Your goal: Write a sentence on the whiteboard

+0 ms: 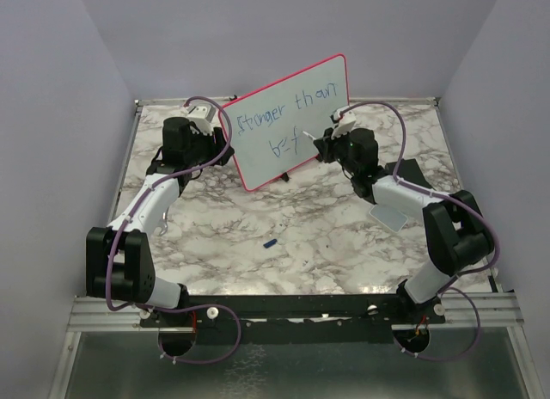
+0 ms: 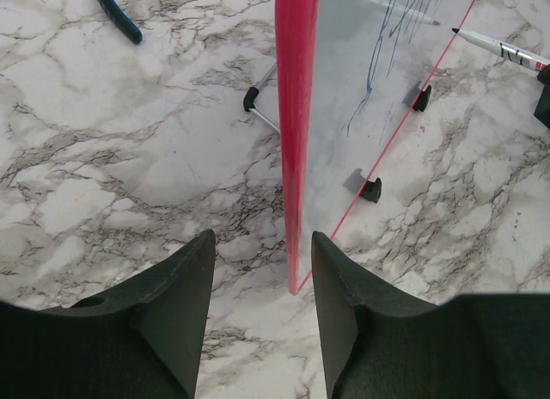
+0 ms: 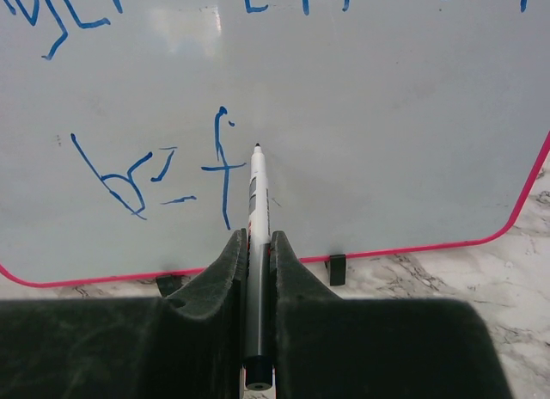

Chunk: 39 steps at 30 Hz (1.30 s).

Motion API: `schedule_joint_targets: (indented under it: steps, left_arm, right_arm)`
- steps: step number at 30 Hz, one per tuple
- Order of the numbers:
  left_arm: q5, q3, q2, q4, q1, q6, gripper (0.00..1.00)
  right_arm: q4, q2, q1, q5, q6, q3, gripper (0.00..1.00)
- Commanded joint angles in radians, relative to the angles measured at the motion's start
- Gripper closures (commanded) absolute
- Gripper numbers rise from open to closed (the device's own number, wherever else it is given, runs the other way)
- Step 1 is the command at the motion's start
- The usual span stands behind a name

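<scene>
The whiteboard [image 1: 288,128] stands tilted on the marble table, pink-framed. The sentence [image 1: 290,109] reads "Stronger than" in blue, with a few letters [image 1: 284,144] in a second row. My right gripper [image 1: 324,144] is shut on a white marker [image 3: 257,193]. The marker tip is at the board face [image 3: 387,115], just right of the "f" [image 3: 223,167]; I cannot tell if it touches. My left gripper [image 2: 262,244] is open, its fingers [image 2: 185,287] either side of the board's pink side edge [image 2: 296,141] without touching it. The marker also shows in the left wrist view [image 2: 503,48].
A small blue cap [image 1: 270,242] lies on the table [image 1: 258,218] in front of the board. A pale grey pad [image 1: 388,217] sits by the right arm. Two black feet [image 2: 371,189] and a wire stand [image 2: 258,107] prop the board. Walls enclose the table.
</scene>
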Motion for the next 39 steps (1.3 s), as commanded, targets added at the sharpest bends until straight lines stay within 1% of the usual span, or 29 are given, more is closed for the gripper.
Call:
schedule_joint_targets:
  steps: [1,12,31,39]
  left_arm:
    - [0.019,-0.015,-0.019,0.02,-0.003,-0.001,0.52]
    - [0.027,-0.016,-0.015,0.021,-0.007,0.006,0.57]
    - [0.027,-0.019,-0.013,0.021,-0.035,0.026,0.71]
    - [0.026,-0.021,-0.017,0.019,-0.038,0.028,0.73]
  right_arm:
    - [-0.015,0.027,-0.002,0.04,-0.002,0.029,0.99]
    - [-0.018,0.043,-0.002,0.06,-0.005,0.035,0.99]
    - [-0.036,0.049,-0.001,0.006,-0.02,0.041,0.99]
    - [-0.046,0.048,0.0,0.001,-0.015,0.03,0.99]
